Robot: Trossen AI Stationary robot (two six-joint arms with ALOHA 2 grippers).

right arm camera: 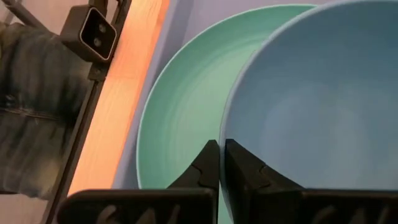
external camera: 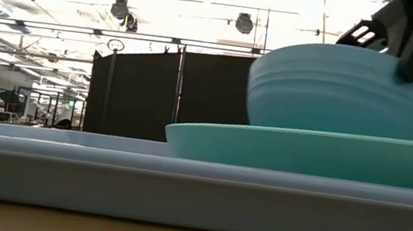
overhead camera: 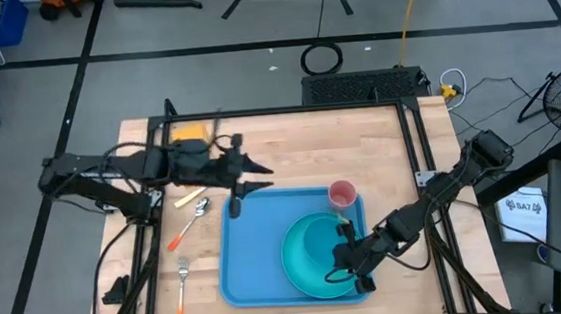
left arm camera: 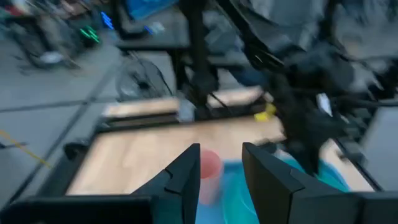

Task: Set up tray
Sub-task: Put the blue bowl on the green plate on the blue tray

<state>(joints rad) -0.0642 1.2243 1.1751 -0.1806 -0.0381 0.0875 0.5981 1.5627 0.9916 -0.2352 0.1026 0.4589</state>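
Tray (overhead camera: 254,269), blue plastic, lies flat on the bench (overhead camera: 290,146) toward the 6 o'clock edge in the high view, carrying a teal plate (overhead camera: 305,275) with a pale blue bowl (overhead camera: 313,245) on it and a pink cup (overhead camera: 342,193) at its 1 o'clock corner. Judged handling: tray looks stiff, light on its own but now loaded, smooth and probably slippery; best taken by the low raised rim on a long side, kept level so the dishes don't slide. Right claw (right arm camera: 222,163) is clenched on the bowl's rim, one finger inside and one outside, at about 4 o'clock of the plate. Left claw (overhead camera: 252,177) hovers just off the tray's 11 o'clock corner, fingers apart and holding nothing, per the left wrist view. Spoon (overhead camera: 195,216) and fork (overhead camera: 182,290), both orange-handled, lie on the bench at 9 o'clock of the tray; a yellow item (overhead camera: 189,136) sits behind the left arm, possibly a sponge, hard to tell. No brand or label on the tray or dishes reads; a white sheet (overhead camera: 525,208) off the bench at 3 o'clock has print too small to make out.
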